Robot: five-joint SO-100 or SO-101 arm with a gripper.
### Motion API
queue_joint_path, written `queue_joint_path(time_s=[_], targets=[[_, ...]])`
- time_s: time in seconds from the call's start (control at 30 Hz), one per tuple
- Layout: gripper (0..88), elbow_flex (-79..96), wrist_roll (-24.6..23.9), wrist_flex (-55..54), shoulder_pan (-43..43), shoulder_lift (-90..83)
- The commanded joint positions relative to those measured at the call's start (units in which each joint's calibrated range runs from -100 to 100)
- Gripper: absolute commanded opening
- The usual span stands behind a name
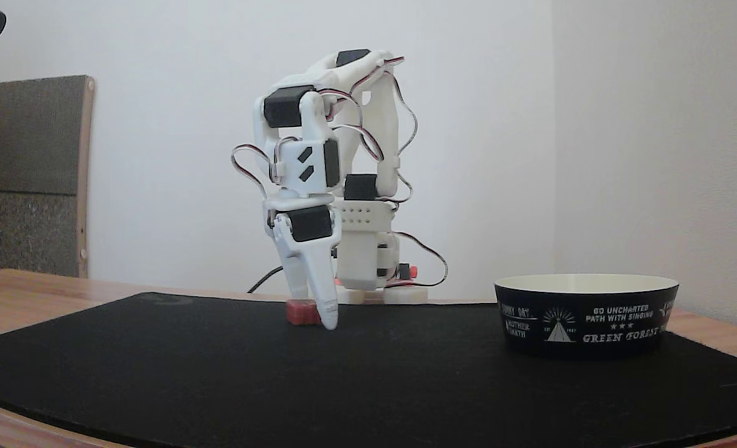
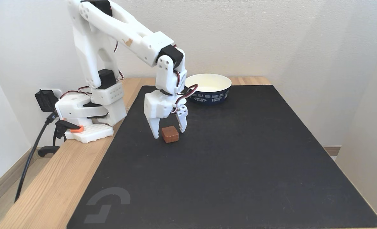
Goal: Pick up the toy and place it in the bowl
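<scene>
The toy sits on the black mat, left of centre, resting flat. The pincer stands over it with fingers apart, one tip on each side, neither visibly touching. Judged step: grasp approach, with lift and carry not yet done. Next move calls for closing squarely on the toy, then raising it clear before travelling to the bowl at the mat's far edge. In a fixed view a finger partly hides the toy; contact cannot be confirmed.
</scene>
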Motion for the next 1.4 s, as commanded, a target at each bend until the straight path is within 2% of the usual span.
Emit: queue_joint_path(time_s=[0.0,0.13,0.2,0.23,0.33,0.37,0.4,0.67,0.83,0.97,1.0,1.13,1.17,1.37], targets=[[29.5,0.52,-0.46,-1.44,-0.48,0.46],[29.2,0.70,-0.46,-1.44,-0.48,0.46],[26.2,0.70,-0.46,-1.44,-0.48,0.46],[18.3,0.70,-0.46,-1.44,-0.48,0.46],[3.0,0.70,-0.46,-1.52,-0.48,0.46],[1.0,0.70,-0.46,-1.52,-0.48,0.46],[3.4,0.70,-0.46,-1.52,-0.48,0.46],[2.3,-2.46,-0.46,-3.05,-2.74,-1.29],[2.3,-9.49,-3.90,-4.23,-11.52,-10.04],[2.3,-8.41,-6.51,-9.23,-25.49,-16.13],[2.3,-8.23,-7.77,-12.95,-29.59,-16.55],[2.3,-5.07,-10.38,-24.38,-35.11,-16.46],[2.3,-2.01,-11.05,-30.48,-38.29,-16.46],[2.6,5.20,-13.98,-42.76,-51.25,-17.30]])
